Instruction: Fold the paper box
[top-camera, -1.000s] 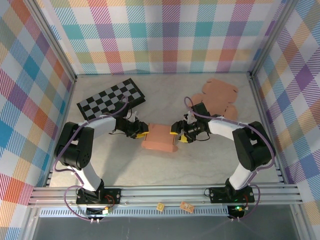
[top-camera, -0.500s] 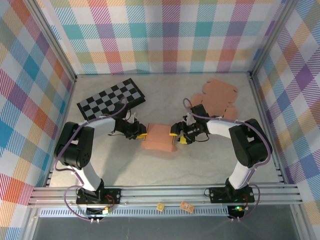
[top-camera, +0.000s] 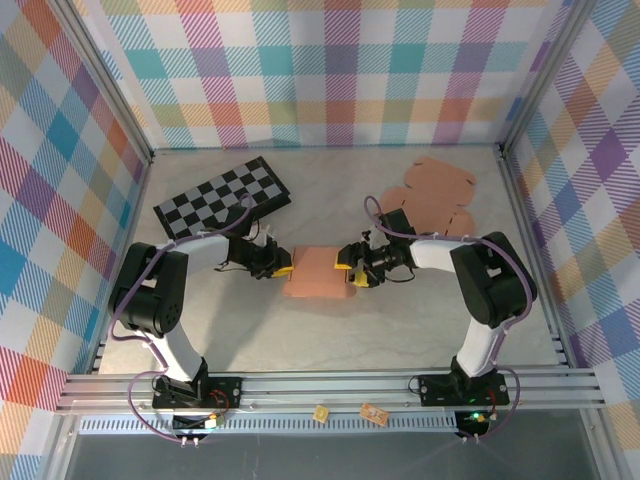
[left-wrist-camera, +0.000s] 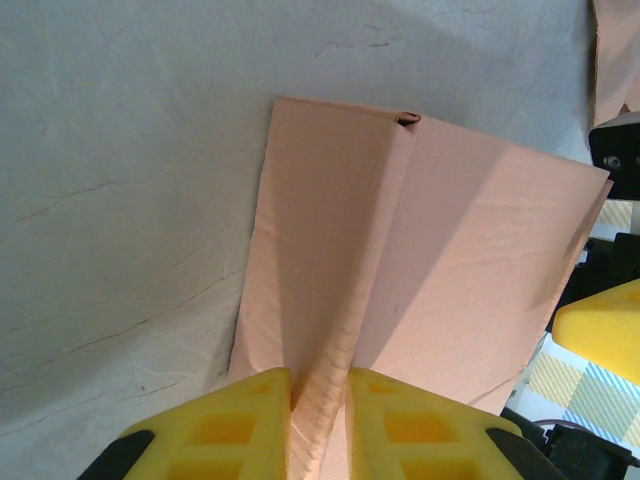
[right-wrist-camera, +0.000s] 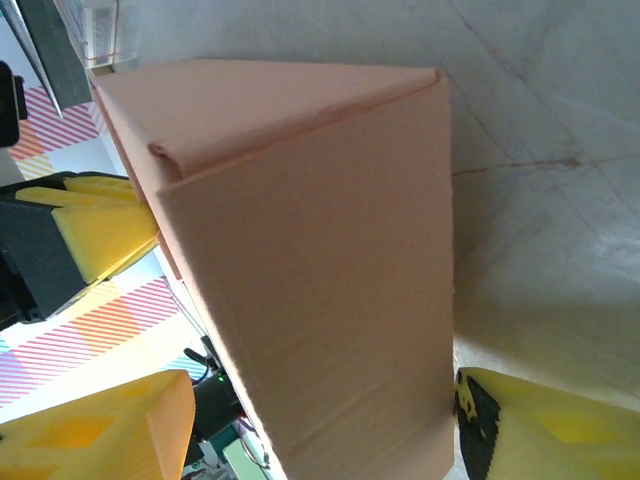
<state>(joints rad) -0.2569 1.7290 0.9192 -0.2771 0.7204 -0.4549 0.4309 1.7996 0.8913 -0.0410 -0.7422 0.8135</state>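
- The paper box (top-camera: 320, 272) lies on the surface (top-camera: 400, 330) in the middle of the top view, between the two arms. It is a low pink block rather than a flat sheet.
- Judging by that shape, the walls are up and most of the folding looks done. In the left wrist view a raised crease runs down the middle of the box (left-wrist-camera: 470, 250), with a small gap at its upper end, so that seam probably has yet to be pressed flat or tucked in.
- The left gripper (left-wrist-camera: 318, 420) sits at the bottom of its view, its yellow fingers (left-wrist-camera: 240, 425) nearly together and pinching the crease between them.
- The right gripper (right-wrist-camera: 320, 420) straddles the opposite end of the box (right-wrist-camera: 320, 280) with fingers spread. The lower-right finger (right-wrist-camera: 540, 430) sits against the cardboard, and the lower-left one (right-wrist-camera: 100, 430) stands off with a gap.
- From above, the left gripper (top-camera: 283, 268) and right gripper (top-camera: 347, 270) meet the box's left and right edges.
- The box's underside and end flaps are hidden, so I cannot tell whether any tabs are locked.
- A flat cardboard blank (top-camera: 432, 190) lies upper right and a checkerboard (top-camera: 225, 192) upper left, both well apart.
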